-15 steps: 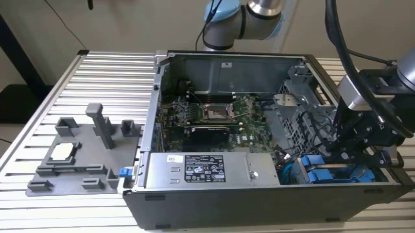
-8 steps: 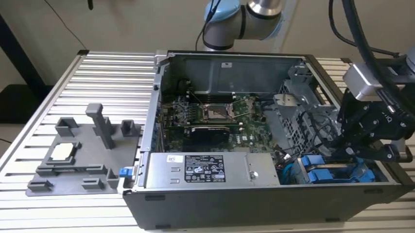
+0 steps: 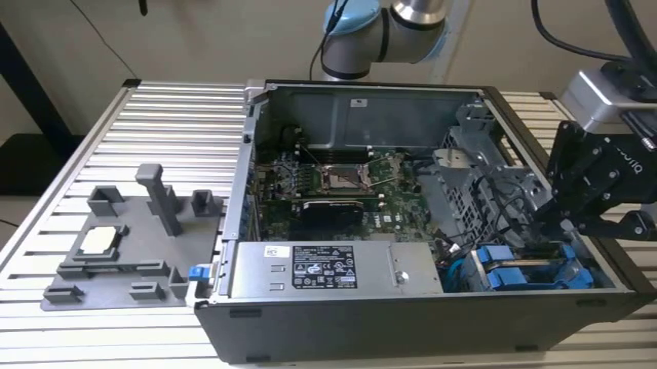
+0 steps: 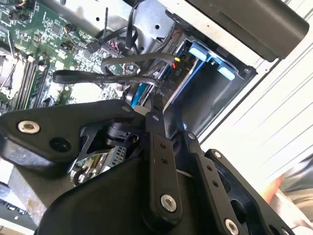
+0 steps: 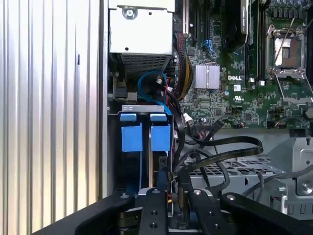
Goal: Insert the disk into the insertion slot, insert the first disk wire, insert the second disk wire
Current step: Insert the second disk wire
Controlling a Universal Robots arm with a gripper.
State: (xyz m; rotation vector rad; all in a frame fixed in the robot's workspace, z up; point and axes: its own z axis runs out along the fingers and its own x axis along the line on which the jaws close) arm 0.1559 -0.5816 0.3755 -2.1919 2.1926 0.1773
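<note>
Two blue-carrier drives sit side by side in the grey drive cage point(image 5: 143, 108) at the open case's front corner, on the exterior view's right. The disk point(image 5: 160, 137) fills its insertion slot point(image 3: 571, 263), next to the other drive point(image 5: 131, 137). My gripper point(image 5: 169, 188) hangs over the disk's connector end point(image 3: 551, 234). Its fingers point(image 4: 155, 147) stand close together on the plug end of a black disk wire point(image 5: 220, 143), which loops away over the metal cage. In the second wrist view a flat black wire point(image 4: 107, 77) runs in toward the fingertips.
A silver labelled power-supply box point(image 3: 323, 269) lies along the case's front wall, with the green motherboard point(image 3: 339, 181) behind it. More black cables point(image 5: 182, 122) cross beside the cage. A grey fixture plate point(image 3: 123, 246) sits on the slatted table on the exterior view's left.
</note>
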